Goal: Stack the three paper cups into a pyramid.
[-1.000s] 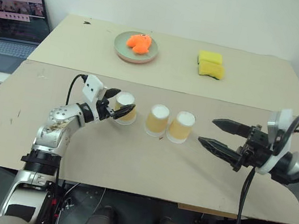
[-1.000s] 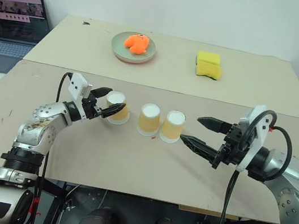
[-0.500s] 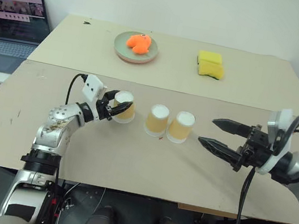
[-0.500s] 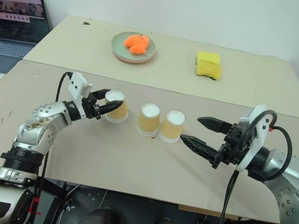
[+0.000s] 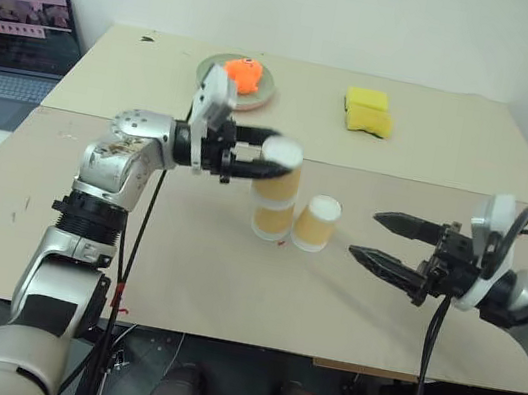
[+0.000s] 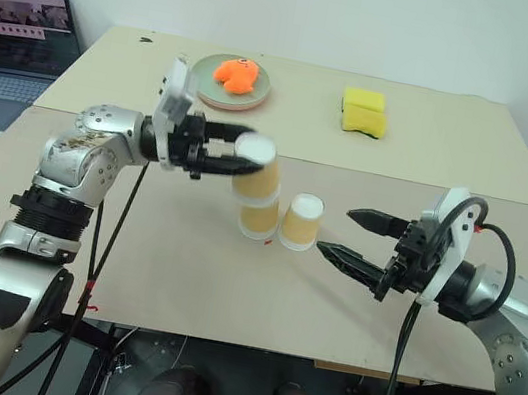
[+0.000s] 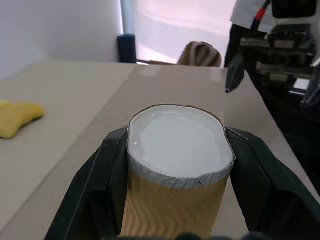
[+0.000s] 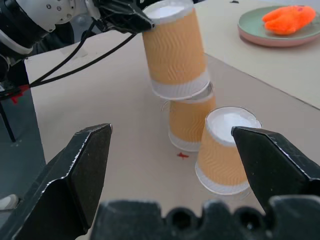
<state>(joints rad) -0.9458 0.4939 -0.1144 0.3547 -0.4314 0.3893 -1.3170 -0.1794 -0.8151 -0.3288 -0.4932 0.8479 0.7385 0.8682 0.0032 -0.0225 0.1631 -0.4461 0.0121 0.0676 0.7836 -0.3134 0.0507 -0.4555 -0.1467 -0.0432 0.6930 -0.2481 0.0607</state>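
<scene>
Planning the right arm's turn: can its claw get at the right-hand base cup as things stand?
Probably yes. The right claw is open, facing that cup over bare table. The left claw holds its cup over the other one.

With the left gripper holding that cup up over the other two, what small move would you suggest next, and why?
Probably shift the held cup slightly toward the right-hand base cup, then lower it. The left gripper carries it tilted over the left base cup alone, not over the seam.

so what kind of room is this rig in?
Probably an office or lab test bench: two plain tables pushed against a bare white wall, an open laptop on a side desk, and props like a sponge and a plush toy on a plate.
</scene>
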